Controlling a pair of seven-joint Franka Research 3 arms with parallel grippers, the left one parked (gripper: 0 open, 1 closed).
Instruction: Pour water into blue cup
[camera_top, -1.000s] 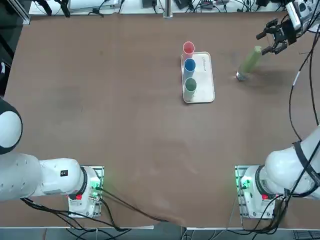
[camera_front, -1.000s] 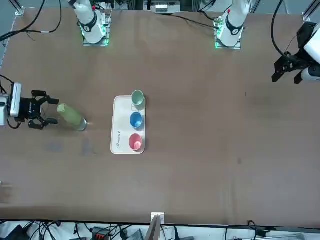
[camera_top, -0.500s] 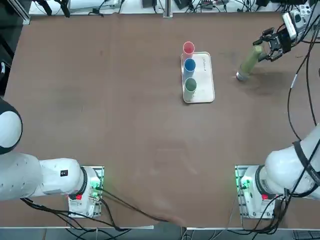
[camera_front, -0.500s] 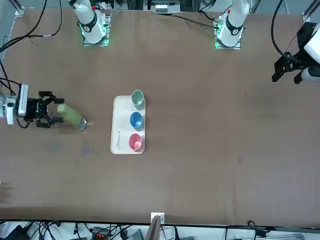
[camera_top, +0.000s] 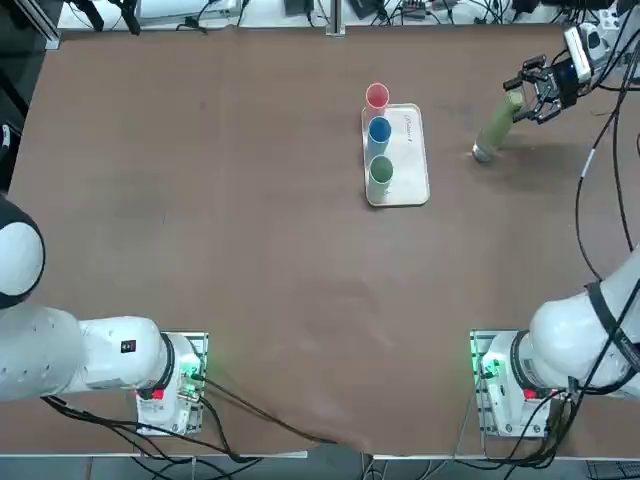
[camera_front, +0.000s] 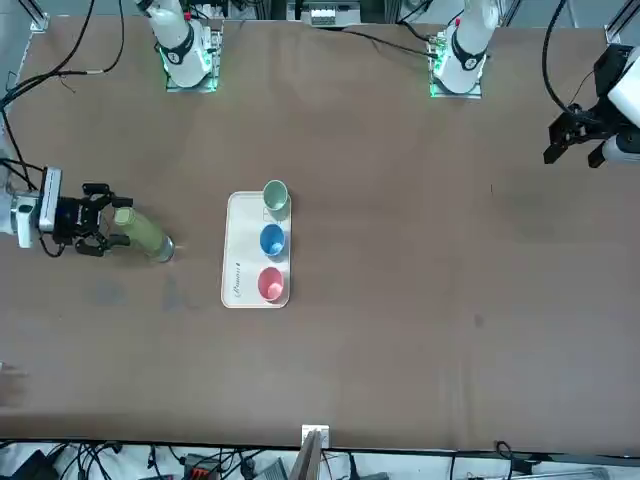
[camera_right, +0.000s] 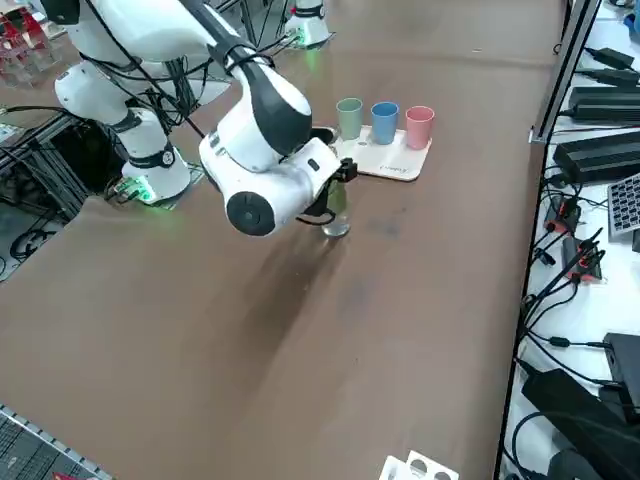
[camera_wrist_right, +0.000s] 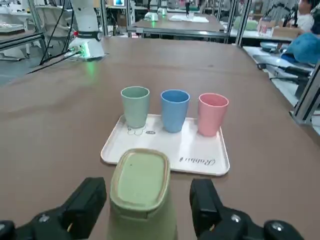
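Standing near the table's right far corner, our slim green bottle (camera_wrist_right: 142, 195) sits between the right gripper's (camera_wrist_right: 148, 202) widely parted, unclosed fingers, probably smooth and weighty with water, best gripped mid-body, the blue cup (camera_wrist_right: 174, 111) standing on the tray (camera_wrist_right: 192, 150).

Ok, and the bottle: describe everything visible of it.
The bottle is tall and slim, pale green, with a flat green cap and a clear-looking, silvery base. It stands upright on the table, right of the tray in the top view, between the open fingers of the right pincer; whether either touches it, I cannot tell.
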